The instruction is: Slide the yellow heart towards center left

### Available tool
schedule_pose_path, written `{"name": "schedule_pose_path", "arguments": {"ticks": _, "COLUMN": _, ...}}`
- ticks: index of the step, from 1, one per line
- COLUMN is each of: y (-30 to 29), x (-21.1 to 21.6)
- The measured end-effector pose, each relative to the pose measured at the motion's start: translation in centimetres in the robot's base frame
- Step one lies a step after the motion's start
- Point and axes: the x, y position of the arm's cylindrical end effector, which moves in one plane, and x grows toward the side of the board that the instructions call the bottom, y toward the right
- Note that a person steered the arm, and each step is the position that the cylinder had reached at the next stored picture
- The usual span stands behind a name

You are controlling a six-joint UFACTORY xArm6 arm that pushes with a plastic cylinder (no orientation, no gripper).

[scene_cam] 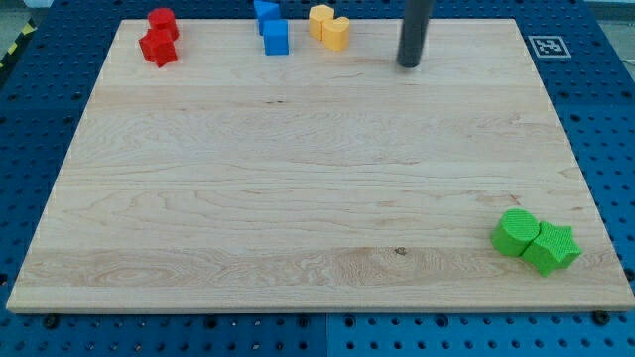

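Wooden board [298, 198] on blue holed table [30, 149]. Yellow heart [336, 33] near top edge, touching second yellow block [319, 19] on its left. My tip [408, 63] to heart's right, apart from it — no jaws, just rod. Two blue blocks [272, 27] further left, two red blocks [159, 38] top left, two green blocks [534, 239] bottom right.

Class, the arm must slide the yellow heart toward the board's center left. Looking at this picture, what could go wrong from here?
1. The yellow heart touches another yellow block, so a push from my tip may drag both.
2. The blue blocks sit just to the view's left, perhaps in the heart's path.
3. The heart sits near the board's top edge and could slip off.
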Motion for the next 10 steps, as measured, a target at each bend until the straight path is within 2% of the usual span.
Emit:
{"name": "schedule_pose_path", "arguments": {"ticks": 1, "y": 0.3, "x": -4.9}}
{"name": "schedule_pose_path", "arguments": {"ticks": 2, "y": -2.9, "x": -8.2}}
{"name": "schedule_pose_path", "arguments": {"ticks": 5, "y": -9.2, "x": -8.0}}
{"name": "schedule_pose_path", "arguments": {"ticks": 10, "y": -11.1, "x": -7.0}}
